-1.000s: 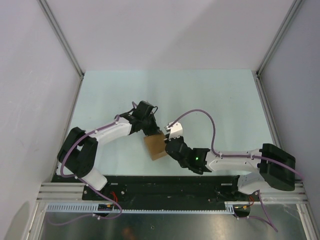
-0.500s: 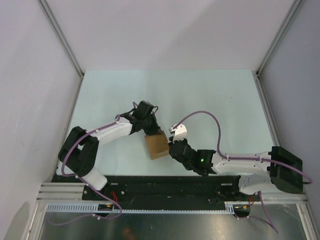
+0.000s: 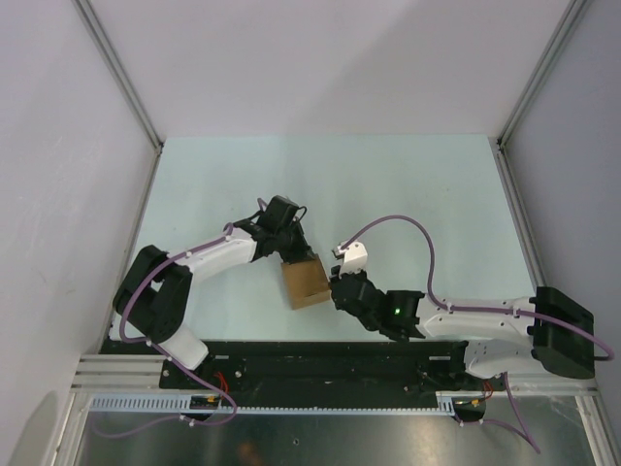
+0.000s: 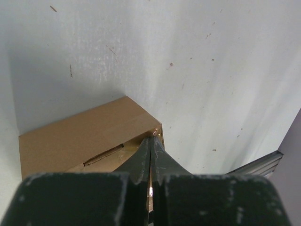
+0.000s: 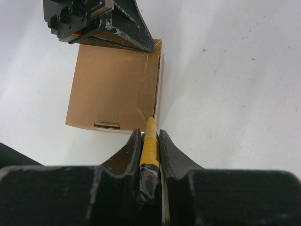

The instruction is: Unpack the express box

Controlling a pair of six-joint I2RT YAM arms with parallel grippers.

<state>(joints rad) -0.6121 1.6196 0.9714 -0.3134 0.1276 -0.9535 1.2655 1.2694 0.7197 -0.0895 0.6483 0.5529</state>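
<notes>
The express box is a small brown cardboard cube on the pale table between my two arms. My left gripper is shut, and its tips press on the far corner of the box top. My right gripper is shut on the yellow-and-black utility knife. The knife's tip touches the near right corner of the box, at the dark slit along its right edge. The left gripper shows at the box's far edge in the right wrist view. The right gripper sits at the box's right side.
Grey walls and metal rails enclose the table on three sides. A black base strip runs along the near edge. The right arm's purple cable loops above the table, right of the box.
My right arm has drawn back to the right and nearer. The knife has slid along the box's right edge toward its near corner. The left gripper and box have stayed put.
</notes>
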